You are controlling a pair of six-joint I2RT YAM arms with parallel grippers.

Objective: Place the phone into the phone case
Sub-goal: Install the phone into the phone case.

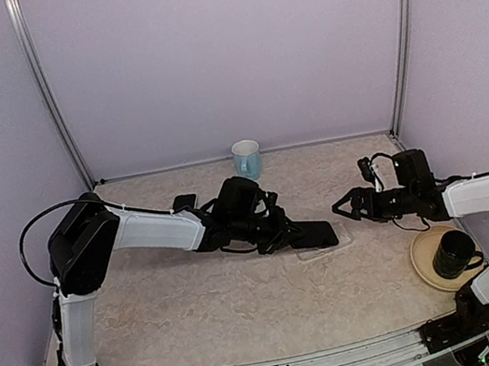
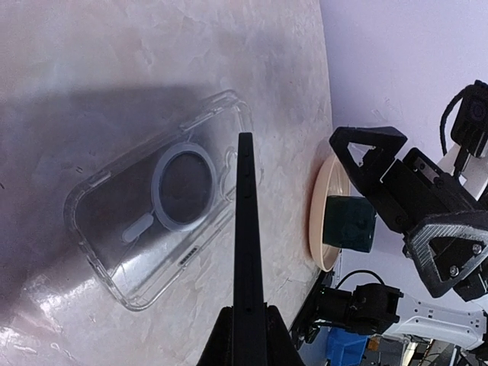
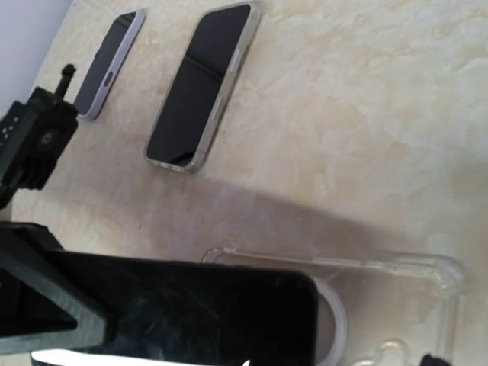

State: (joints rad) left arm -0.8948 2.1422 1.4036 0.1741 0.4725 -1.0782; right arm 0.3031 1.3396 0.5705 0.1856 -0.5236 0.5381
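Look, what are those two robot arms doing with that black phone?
They are trying to put a phone into its case. The left gripper is shut on one end of the black phone and holds it over the clear case, which lies flat on the table. The phone is not seated in the case yet. The right gripper hovers beside the case with its jaws open, holding nothing. Two other phones lie farther off, untouched.

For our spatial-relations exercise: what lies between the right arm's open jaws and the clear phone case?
Only bare tabletop separates the right gripper from the phone case, seen in the top external view.
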